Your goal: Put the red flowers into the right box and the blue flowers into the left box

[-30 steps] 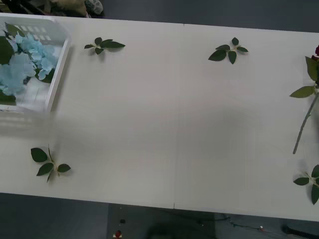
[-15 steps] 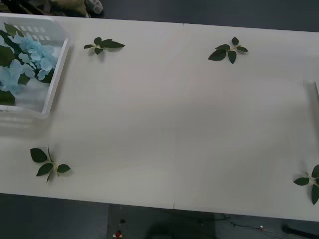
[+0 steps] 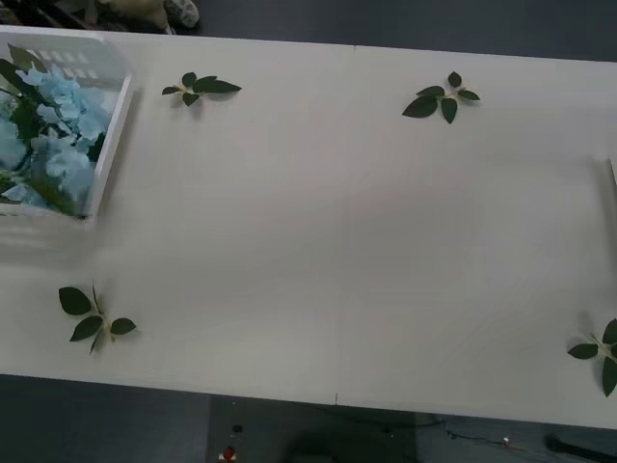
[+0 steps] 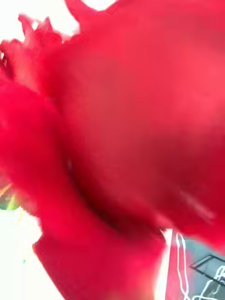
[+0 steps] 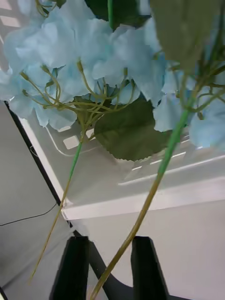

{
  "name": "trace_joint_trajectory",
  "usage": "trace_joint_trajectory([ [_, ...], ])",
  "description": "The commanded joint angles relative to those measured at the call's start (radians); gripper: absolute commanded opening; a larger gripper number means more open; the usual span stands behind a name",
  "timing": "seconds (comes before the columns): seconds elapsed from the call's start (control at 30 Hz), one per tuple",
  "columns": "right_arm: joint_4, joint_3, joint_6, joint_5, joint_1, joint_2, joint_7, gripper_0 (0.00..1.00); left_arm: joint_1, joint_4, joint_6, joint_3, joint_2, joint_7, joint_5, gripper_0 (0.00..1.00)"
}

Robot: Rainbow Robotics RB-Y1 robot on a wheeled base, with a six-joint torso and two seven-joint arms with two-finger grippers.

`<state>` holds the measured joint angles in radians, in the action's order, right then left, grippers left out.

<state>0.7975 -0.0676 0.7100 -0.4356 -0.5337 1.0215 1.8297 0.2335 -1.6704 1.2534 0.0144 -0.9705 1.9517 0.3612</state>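
text: none readable | labels: none | brands: none | numbers: none

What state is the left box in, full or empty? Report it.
Partly full: blue flowers lie inside the left box.

L gripper: seen from its own wrist camera, two black fingers stand parallel and upright with a narrow gap between them, one at abt 7 o'clock, other at abt 5 o'clock. A thin green stem runs through this gap; jaws not pressed on it, stem looks loose. R gripper: fingers hidden, state not clear.
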Motion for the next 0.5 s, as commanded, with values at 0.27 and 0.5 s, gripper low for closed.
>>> trace_joint_trajectory([
  [0.27, -0.001, -0.028, -0.015, -0.124, -0.017, 0.042, 0.028, 1.0, 0.003, 0.028, -0.035, 0.018, -0.007, 0.035, -0.001, 0.6],
  [0.5, 0.169, -0.043, 0.101, -0.282, 0.021, 0.042, 0.063, 1.0, 0.003, 0.003, -0.012, 0.096, -0.011, 0.098, 0.182, 0.92],
])
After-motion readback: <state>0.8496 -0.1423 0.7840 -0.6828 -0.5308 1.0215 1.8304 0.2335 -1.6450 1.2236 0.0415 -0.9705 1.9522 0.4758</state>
